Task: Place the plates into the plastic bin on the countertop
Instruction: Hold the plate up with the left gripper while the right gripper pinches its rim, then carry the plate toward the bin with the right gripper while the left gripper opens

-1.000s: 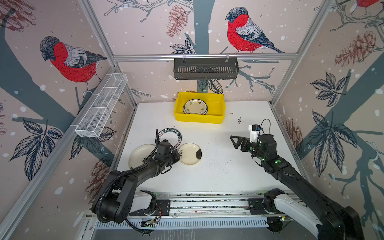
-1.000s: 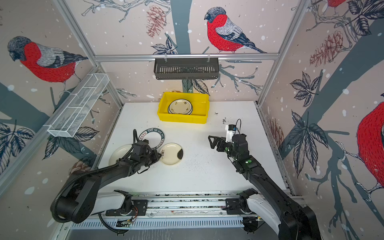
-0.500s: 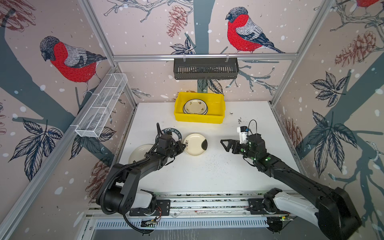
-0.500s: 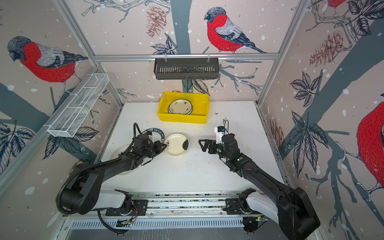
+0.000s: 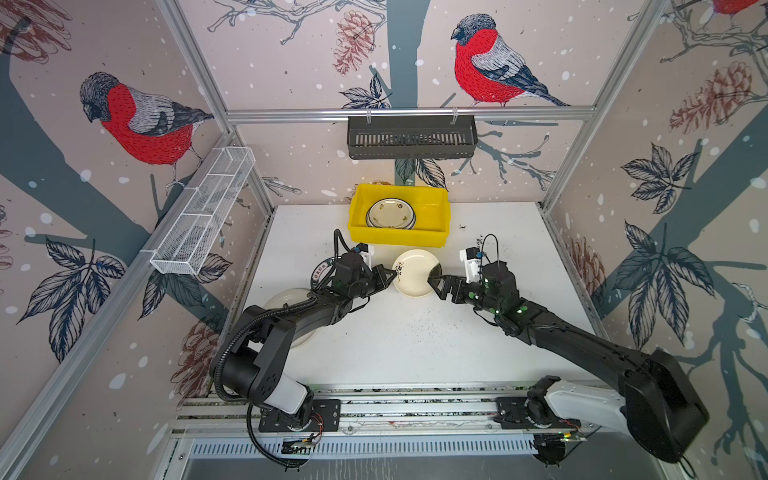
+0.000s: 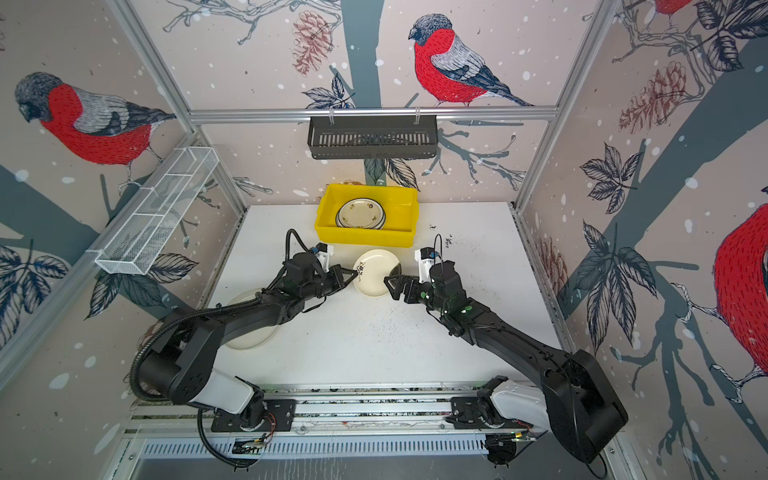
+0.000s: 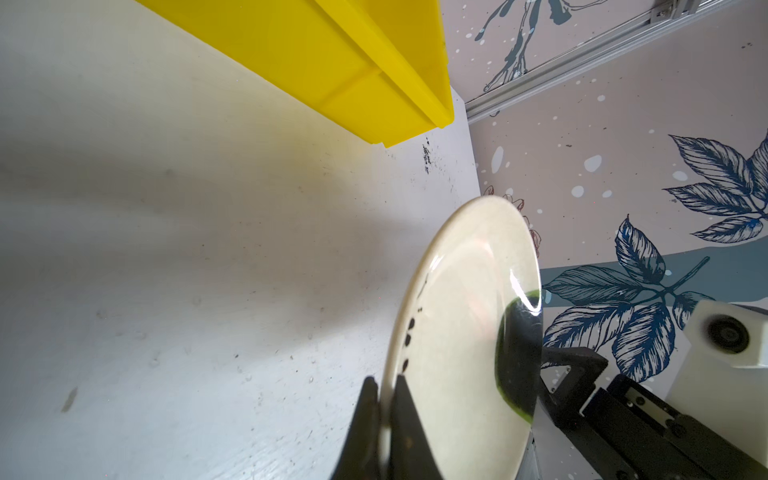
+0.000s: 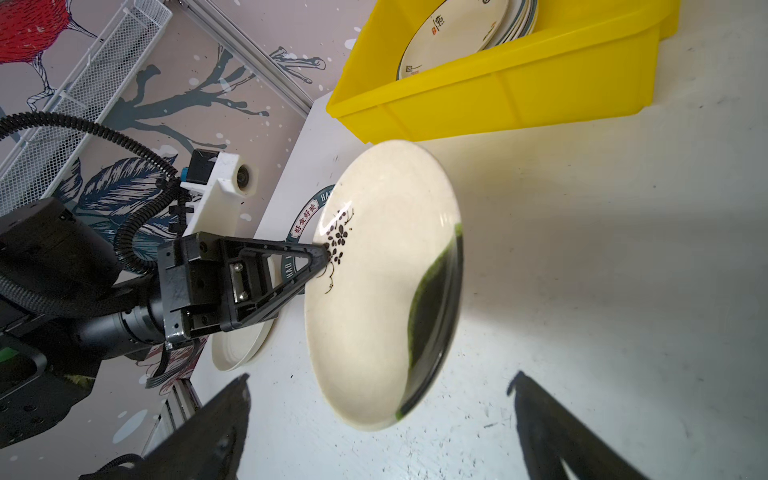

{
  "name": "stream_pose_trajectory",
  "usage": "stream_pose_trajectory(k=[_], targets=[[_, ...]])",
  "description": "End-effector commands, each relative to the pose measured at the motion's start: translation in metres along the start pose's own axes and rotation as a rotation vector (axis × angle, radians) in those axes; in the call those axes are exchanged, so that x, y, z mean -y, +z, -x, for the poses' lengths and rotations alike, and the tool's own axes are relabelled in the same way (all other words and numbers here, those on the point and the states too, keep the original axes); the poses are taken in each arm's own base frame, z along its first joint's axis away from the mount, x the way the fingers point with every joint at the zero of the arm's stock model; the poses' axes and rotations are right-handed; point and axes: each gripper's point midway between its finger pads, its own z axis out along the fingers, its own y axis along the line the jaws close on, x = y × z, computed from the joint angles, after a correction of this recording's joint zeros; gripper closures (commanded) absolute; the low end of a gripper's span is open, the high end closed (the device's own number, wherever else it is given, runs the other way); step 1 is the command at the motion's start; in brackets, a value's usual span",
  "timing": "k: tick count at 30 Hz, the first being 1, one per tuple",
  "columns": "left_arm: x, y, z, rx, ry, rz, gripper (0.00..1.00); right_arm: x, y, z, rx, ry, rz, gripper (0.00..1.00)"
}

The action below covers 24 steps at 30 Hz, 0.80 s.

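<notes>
— What is the left gripper (image 5: 392, 275) doing?

— It is pinching shut on the rim of the flowered plate (image 5: 415, 274), right at the black blossom sprig. Its wrist view is showing both fingers (image 7: 365, 419) clamping that edge.

— And the right gripper (image 5: 435, 284)?

— It is standing wide open at the plate's opposite side. The dark green patch on the rim is sitting between its jaws. I cannot tell whether they are touching it.

— Where is the plate hanging?

— It is tilting in the air over the counter (image 5: 415, 345), just in front of the yellow bin (image 5: 399, 241) and between the two arms.

— Is anything lying in the bin?

— A stack of plates (image 5: 390, 214) is lying inside, towards its left half.

— And the others?

— A teal-lettered plate (image 5: 319, 275) is lying on the counter, and the left arm is partly covering it. A plain plate (image 6: 249, 336) is resting nearer the front-left corner, also partly under that arm.
</notes>
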Motion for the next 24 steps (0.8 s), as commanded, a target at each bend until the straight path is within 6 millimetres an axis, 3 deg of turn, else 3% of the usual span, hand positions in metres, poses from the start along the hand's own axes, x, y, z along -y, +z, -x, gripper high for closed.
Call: stream_pose_trajectory(k=[1, 5, 13, 18, 21, 24], targets=[[0.022, 0.002, 0.007, 0.02, 0.026, -0.081, 1.0, -0.01, 0.002, 0.01, 0.029, -0.003, 0.03, 0.11], [0.031, 0.001, 0.004, 0.02, 0.03, -0.111, 1.0, -0.009, 0.005, 0.013, 0.029, -0.004, 0.023, 0.21], [0.038, 0.001, -0.001, 0.004, 0.051, -0.123, 1.0, -0.01, 0.011, 0.017, 0.029, 0.011, 0.023, 0.68], [0.035, -0.004, -0.003, 0.009, 0.074, -0.097, 1.0, -0.002, 0.018, 0.015, 0.014, 0.036, -0.014, 0.91], [0.032, -0.006, -0.003, 0.011, 0.088, -0.077, 1.0, 0.001, 0.02, 0.016, 0.017, 0.046, -0.029, 0.97], [0.029, -0.008, -0.002, 0.019, 0.1, -0.052, 0.63, 0.002, 0.022, 0.019, 0.022, 0.056, -0.037, 0.99]])
